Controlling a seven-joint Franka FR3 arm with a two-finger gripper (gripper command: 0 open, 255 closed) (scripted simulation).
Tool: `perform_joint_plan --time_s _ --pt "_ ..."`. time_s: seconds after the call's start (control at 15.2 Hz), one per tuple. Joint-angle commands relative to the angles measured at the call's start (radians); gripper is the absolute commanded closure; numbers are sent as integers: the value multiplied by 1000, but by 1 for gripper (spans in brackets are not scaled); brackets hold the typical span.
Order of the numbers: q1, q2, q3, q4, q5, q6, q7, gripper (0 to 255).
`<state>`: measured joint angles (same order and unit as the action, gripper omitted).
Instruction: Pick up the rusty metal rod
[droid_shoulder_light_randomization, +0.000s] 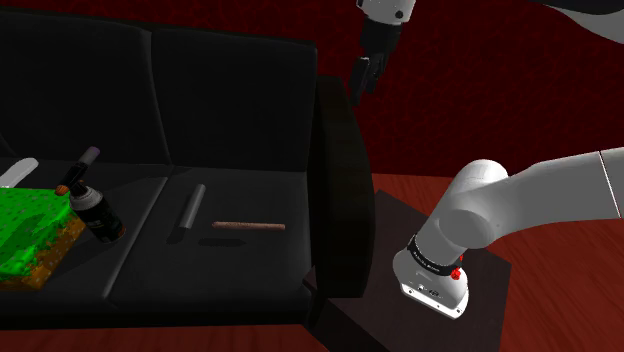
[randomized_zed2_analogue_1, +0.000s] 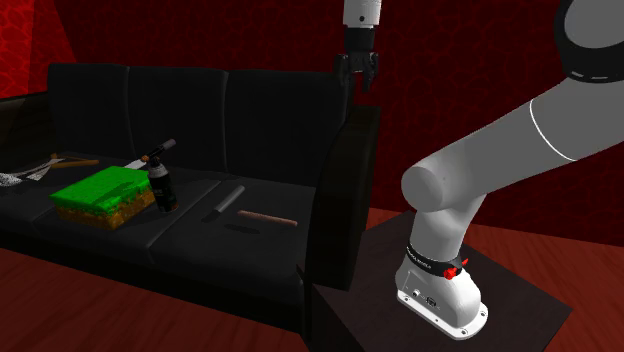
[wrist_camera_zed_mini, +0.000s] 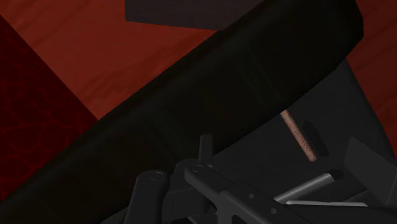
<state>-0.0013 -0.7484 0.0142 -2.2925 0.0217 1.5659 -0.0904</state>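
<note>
The rusty brown rod (droid_shoulder_light_randomization: 248, 227) lies flat on the black sofa's right seat cushion (droid_shoulder_light_randomization: 250, 262), pointing sideways toward the armrest (droid_shoulder_light_randomization: 345, 190). It also shows in the second exterior view (randomized_zed2_analogue_1: 267, 218). In the wrist view one end of the rod (wrist_camera_zed_mini: 298, 135) sticks out from behind the armrest (wrist_camera_zed_mini: 242, 95). My black gripper (droid_shoulder_light_randomization: 362, 76) hangs high above the armrest, well up and to the shoulder view's right of the rod. In the second exterior view the gripper (randomized_zed2_analogue_1: 358, 76) points down with its fingers apart and nothing between them.
A grey rod (droid_shoulder_light_randomization: 190, 210) lies just to the shoulder view's left of the rusty one. Farther left stand a dark bottle (droid_shoulder_light_randomization: 98, 212) and a green-topped block (droid_shoulder_light_randomization: 30, 235). The sofa backrest (droid_shoulder_light_randomization: 200, 100) rises behind. The arm's base (droid_shoulder_light_randomization: 435, 280) sits on a dark stand.
</note>
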Motion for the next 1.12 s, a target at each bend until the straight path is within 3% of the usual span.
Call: perform_joint_plan --time_s 0.0,0.53,1.06 --pt "0 0 0 0 0 0 0 0" --pt "54 180 46 -81 15 228 -46 0" --pt "101 417 98 -93 14 443 -83 0"
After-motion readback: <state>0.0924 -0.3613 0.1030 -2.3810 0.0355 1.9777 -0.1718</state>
